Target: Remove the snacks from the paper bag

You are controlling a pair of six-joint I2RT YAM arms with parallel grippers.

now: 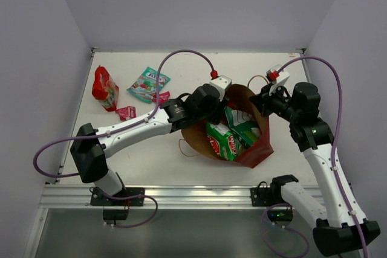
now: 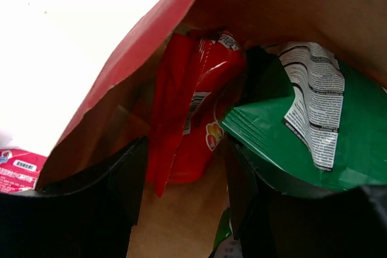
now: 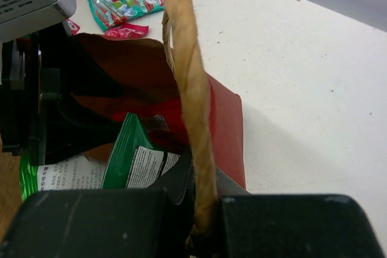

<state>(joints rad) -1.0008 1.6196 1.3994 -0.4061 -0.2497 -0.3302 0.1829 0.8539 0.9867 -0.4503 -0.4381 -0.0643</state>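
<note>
The red paper bag [image 1: 259, 150] lies tipped open at centre right, brown inside, with two green chip bags [image 1: 222, 140] in its mouth. My left gripper [image 1: 222, 107] reaches into the mouth. In the left wrist view its jaws [image 2: 187, 152] stand apart on either side of the lower end of a red bag [image 2: 193, 101], beside a green bag [image 2: 357, 137]. My right gripper [image 3: 205, 209] is shut on the bag's twisted paper handle [image 3: 187, 77] at the far right rim [image 1: 261, 98]. Another red bag [image 1: 104, 87], a teal pouch [image 1: 148, 83] and pink-red sachets [image 1: 126, 112] lie on the table at the far left.
White walls close the table on the left, back and right. A metal rail [image 1: 193, 197] runs along the near edge by the arm bases. The bag's second handle [image 1: 183, 146] trails onto the table at its left side.
</note>
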